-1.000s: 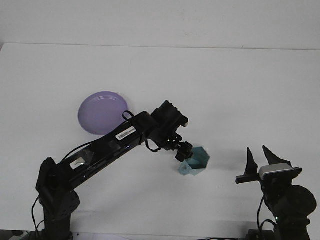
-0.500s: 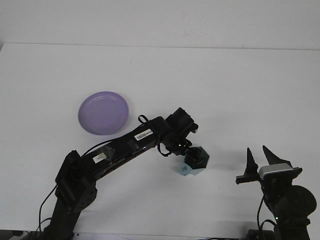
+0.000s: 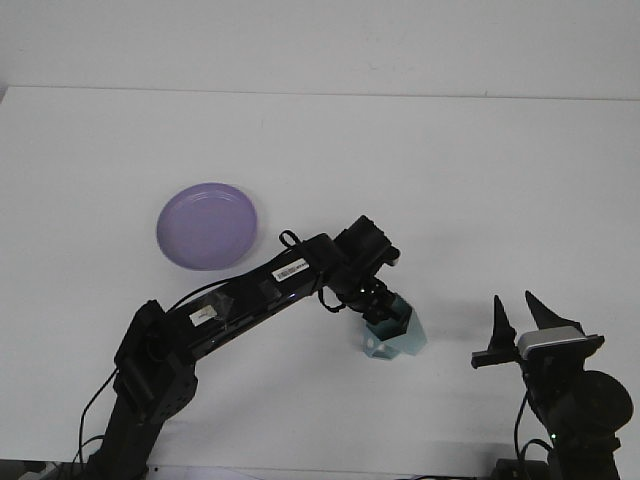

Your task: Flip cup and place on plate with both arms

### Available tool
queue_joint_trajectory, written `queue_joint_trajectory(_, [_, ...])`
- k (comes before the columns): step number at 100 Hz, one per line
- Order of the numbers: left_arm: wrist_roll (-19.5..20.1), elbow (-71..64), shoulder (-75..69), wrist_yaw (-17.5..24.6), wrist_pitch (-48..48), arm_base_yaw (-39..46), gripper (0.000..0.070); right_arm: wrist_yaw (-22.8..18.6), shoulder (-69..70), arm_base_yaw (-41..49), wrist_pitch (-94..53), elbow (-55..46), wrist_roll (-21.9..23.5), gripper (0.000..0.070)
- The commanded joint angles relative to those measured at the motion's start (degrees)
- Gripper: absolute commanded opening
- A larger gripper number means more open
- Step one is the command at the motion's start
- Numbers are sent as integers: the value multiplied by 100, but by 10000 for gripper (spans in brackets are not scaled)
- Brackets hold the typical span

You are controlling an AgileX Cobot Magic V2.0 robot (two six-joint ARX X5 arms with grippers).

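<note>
Scanning left to right: purple plate [image 3: 206,226] sits flat in the left half of the desk [image 3: 480,170], nearer the middle than any edge, nothing on it.

Left arm [image 3: 240,300] reaches diagonally from the near-left corner toward desk centre. Left gripper [image 3: 378,312] is at the teal cup [image 3: 393,335], fingers look closed on its rim or upper wall, but the wrist hides the contact so I can't confirm how deep the bite is. Cup is near the middle of the desk, a little right and toward the near side, tilted, apparently touching the desk at its base, well apart from the plate.

Risks as I read them:
- Shallow rim pinch, so the cup may rotate or pop out once lifted or turned.
- Faceted wall gives uneven contact and could slip mid-flip.
- Handover to the other arm with a poor grip could drop it.

Right gripper [image 3: 515,322] is parked at the near-right corner, fingers apart, pointing up, holding nothing, well apart from the cup, to its right.

Obstacles: none on the surface between cup and plate. Only the left arm's own links lie across that path.
</note>
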Motion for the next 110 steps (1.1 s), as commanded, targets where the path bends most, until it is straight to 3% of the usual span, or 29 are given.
queue_joint_trajectory(1, [66,192,164,-24,-66,-79,15,-4,7,-7,46,52,101,322])
queue_joint_trajectory(9, [94,367,164,-155,-352,2,15,-4,7,-7,42,52,101,322])
queue_joint_trajectory(53, [1047,2481,118,-1060,-3062,1143,15,-4,7,-7,48,52,101,322])
queue_joint_trajectory(73, [1075,2540,-393,-1102,-3147,2122,15,-4,7,-7,46,52,101,322])
queue_joint_trajectory(110, [1086,2321,-675,-1580,-3228,3930,15,-4,7,-7,46,52,103,322])
